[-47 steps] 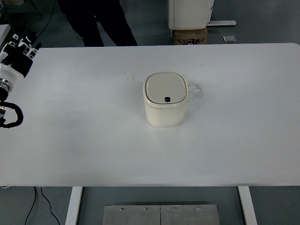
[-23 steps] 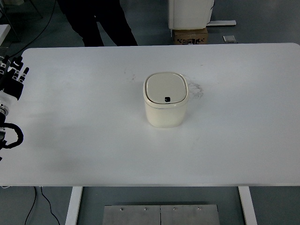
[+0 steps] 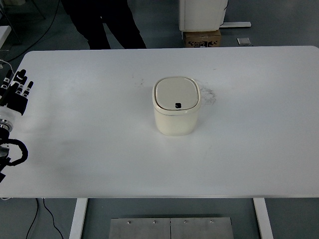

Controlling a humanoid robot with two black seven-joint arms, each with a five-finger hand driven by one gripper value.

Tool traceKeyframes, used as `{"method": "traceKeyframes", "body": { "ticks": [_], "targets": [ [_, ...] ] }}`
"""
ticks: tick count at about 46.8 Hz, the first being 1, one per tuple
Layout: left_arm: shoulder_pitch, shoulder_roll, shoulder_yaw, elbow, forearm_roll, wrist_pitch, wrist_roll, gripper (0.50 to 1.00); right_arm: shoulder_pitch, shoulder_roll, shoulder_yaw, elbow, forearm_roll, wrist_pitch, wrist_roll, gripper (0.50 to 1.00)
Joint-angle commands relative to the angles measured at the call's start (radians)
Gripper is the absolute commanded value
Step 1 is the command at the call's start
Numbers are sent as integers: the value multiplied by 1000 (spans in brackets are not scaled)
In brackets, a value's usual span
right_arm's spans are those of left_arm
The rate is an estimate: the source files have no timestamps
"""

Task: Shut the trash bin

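A small cream plastic trash bin [image 3: 176, 106] with rounded corners stands a little above the middle of the frame on the wide white bench [image 3: 99, 149]. Its flat cream lid [image 3: 176, 93] lies level in the rim, shut, with a small dark latch mark at the lid's near edge. Faint grey smudges mark the bench surface just right of the bin.

At the far left edge of the frame, the robot's black left hand [image 3: 15, 93] sits over the bench's left border, well apart from the bin. Its fingers [image 3: 22, 85] point toward the top of the frame, extended and relaxed, grasping nothing. A black cable loops below the wrist.

At the top of the frame, a person in dark trousers [image 3: 102, 22] stands beyond the bench, and a brown cardboard box [image 3: 202, 38] sits on the floor.
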Motion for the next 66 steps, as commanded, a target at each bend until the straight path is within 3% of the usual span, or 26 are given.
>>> {"method": "traceKeyframes", "body": {
  "ticks": [1, 66],
  "targets": [
    [1, 0, 0, 0, 3, 0, 0, 1000, 0, 0, 0, 0, 0, -1, 0, 991],
    [22, -17, 1, -1, 8, 0, -6, 1000, 0, 0, 0, 2, 1, -1, 0, 991]
  ]
}}
